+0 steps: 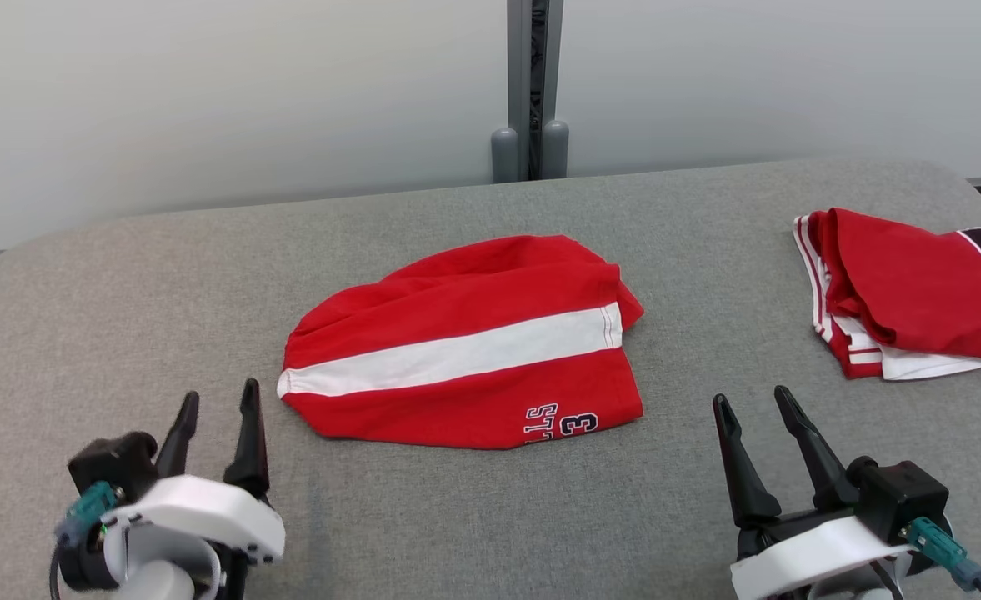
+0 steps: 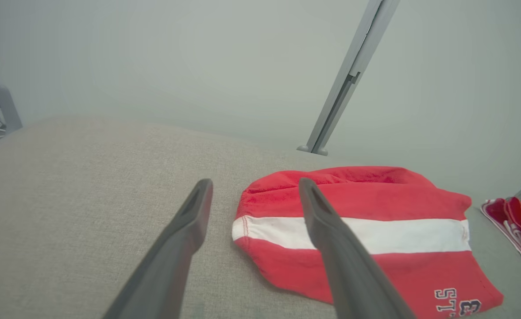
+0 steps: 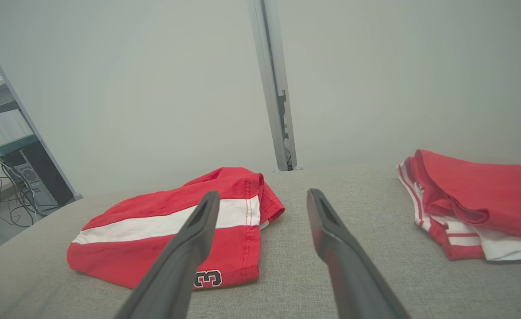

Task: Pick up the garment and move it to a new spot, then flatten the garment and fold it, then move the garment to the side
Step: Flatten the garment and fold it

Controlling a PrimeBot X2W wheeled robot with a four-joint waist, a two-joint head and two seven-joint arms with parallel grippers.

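Lower left of frame: left pincer (image 1: 221,392), fingers apart, holding nothing. Lower right: right pincer (image 1: 750,396), fingers apart, holding nothing. Centre: red garment (image 1: 457,358) with white stripe, folded on the grey tabletop (image 1: 123,292), clear of both pincers. Upper right: second red garment (image 1: 915,292), bunched.

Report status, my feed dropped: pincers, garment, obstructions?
Left pincer and right pincer open, empty. Red garment folded at table centre, not yet moved aside. Second red garment far right, apart from it.

A grey post (image 1: 530,83) rises behind the grey cloth-covered table (image 1: 457,525).
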